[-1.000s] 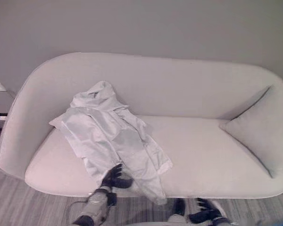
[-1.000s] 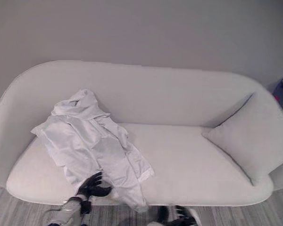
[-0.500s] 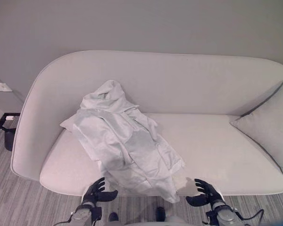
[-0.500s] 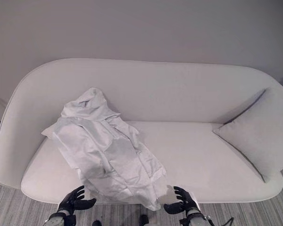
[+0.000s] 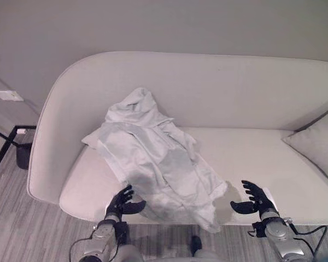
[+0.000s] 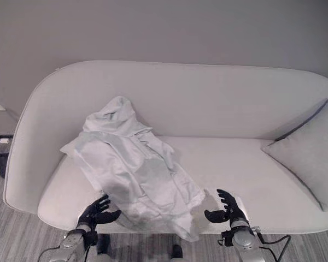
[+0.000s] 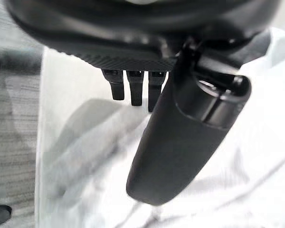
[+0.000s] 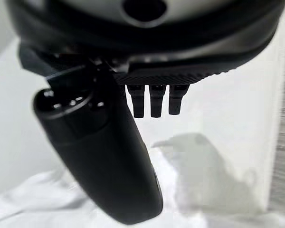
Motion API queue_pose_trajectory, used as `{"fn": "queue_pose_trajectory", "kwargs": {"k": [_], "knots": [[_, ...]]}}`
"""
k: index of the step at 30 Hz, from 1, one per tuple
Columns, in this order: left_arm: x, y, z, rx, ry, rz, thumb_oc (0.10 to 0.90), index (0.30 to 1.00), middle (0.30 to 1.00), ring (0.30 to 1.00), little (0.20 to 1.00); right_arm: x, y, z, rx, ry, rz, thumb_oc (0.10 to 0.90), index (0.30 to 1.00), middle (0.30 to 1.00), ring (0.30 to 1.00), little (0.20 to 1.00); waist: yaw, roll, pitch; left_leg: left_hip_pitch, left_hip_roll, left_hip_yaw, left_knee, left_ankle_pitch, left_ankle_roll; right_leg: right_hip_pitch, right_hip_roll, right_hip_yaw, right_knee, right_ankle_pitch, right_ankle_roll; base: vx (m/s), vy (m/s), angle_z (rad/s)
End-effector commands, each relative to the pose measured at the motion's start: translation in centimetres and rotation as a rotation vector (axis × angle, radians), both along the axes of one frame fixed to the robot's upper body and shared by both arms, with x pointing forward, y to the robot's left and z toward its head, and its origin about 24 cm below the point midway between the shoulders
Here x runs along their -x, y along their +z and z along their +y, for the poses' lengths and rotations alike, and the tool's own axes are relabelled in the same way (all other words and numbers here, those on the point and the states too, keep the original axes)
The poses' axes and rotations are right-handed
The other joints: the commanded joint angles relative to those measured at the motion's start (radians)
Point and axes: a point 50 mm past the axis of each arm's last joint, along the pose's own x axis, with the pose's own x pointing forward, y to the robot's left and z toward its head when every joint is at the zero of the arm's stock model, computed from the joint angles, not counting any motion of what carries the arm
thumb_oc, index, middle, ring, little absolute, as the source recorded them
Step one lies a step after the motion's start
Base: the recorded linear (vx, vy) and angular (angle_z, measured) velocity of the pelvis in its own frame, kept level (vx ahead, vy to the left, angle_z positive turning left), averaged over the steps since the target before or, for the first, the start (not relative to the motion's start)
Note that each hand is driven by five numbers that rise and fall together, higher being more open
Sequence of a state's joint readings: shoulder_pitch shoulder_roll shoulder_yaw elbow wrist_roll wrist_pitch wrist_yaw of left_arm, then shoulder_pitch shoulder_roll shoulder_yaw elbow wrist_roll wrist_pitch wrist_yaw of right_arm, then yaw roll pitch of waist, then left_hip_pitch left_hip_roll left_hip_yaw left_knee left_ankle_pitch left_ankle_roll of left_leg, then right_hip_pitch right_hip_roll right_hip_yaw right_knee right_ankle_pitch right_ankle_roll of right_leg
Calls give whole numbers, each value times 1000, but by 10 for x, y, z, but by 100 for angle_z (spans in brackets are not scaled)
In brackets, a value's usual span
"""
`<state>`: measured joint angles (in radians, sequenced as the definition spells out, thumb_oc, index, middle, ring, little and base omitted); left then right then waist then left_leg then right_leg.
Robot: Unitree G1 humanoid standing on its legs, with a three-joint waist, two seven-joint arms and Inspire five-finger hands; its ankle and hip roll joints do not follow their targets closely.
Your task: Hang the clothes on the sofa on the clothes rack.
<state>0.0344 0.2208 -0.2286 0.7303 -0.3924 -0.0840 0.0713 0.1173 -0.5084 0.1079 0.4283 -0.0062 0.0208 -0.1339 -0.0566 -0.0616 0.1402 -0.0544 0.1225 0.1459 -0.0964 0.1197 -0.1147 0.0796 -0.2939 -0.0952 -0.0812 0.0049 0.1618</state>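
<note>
Both hands hover spread-fingered at the sofa (image 5: 251,98) front: left hand (image 5: 122,201) beside the white hooded jacket (image 5: 153,158), right hand (image 5: 253,198) apart. Probably best to pinch near the hood.

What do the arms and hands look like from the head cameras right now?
Both arms are silver-grey, ending in dark hands. The left hand and right hand are black, each with slim segmented fingers and a thicker thumb. The wrist views show the thumb as a smooth, rounded dark shell, with a ribbed dark palm edge above it.
</note>
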Motion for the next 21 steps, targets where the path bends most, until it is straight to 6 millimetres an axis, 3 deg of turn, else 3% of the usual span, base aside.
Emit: {"fn": "queue_pose_trajectory", "kwargs": {"k": [1,3,5,7,8,12,17,18,20,21], "knots": [[-33,36,26,-17,22,-218,800,900,900,900,900,-67,84,3,189,196,-340,800,900,900,900,900,49,-8,-9,49,-24,80,9,-131,58,-48,-19,-71,123,118,-2,61,371,-59],[-33,39,35,-50,17,-225,800,900,900,900,900,-78,112,0,231,226,-431,800,900,900,900,900,58,-11,0,64,-26,113,9,-146,64,-86,-44,-109,178,156,0,28,175,-90],[-33,39,36,-55,8,-225,800,900,900,900,900,-82,121,-1,232,229,-462,800,900,900,900,900,56,-12,3,69,-32,115,9,-148,67,-105,-40,-105,195,172,-4,40,110,-53],[-34,43,38,-60,-7,-240,800,900,900,900,900,-88,147,-6,278,250,-527,800,900,900,900,900,50,-10,8,79,-38,108,9,-157,69,-138,0,-70,174,154,-9,87,103,4],[-36,45,39,-64,-16,-253,800,900,900,900,900,-98,175,-6,320,288,-603,800,900,900,900,900,49,-14,23,93,-43,101,9,-167,69,-169,49,-44,117,130,-14,107,16,19],[-35,45,37,-76,-50,-250,800,900,900,900,900,-109,200,-5,380,323,-650,800,900,900,900,900,52,-33,23,90,-59,71,9,-170,65,-139,70,4,25,119,-6,51,-32,23],[-34,43,27,-54,-86,-252,800,900,900,900,900,-141,236,4,408,377,-676,800,900,900,900,900,84,-55,24,57,-41,52,9,-148,49,-125,79,-49,-6,115,-7,4,-144,37],[-34,45,28,-53,-103,-256,800,900,900,900,900,-154,246,10,400,391,-668,800,900,900,900,900,104,-60,35,36,-34,35,9,-135,41,-128,83,-67,-6,109,-9,-28,-182,23],[-33,45,30,-58,-106,-252,800,900,900,900,900,-161,257,12,420,397,-671,800,900,900,900,900,107,-58,39,25,-29,31,9,-130,36,-132,86,-77,-6,105,-9,-18,-107,44],[-28,43,35,-74,-118,-236,800,900,900,900,900,-172,274,19,440,412,-691,800,900,900,900,900,121,-57,47,7,-22,24,9,-120,25,-137,89,-96,-6,102,-9,-8,-71,38]]}}
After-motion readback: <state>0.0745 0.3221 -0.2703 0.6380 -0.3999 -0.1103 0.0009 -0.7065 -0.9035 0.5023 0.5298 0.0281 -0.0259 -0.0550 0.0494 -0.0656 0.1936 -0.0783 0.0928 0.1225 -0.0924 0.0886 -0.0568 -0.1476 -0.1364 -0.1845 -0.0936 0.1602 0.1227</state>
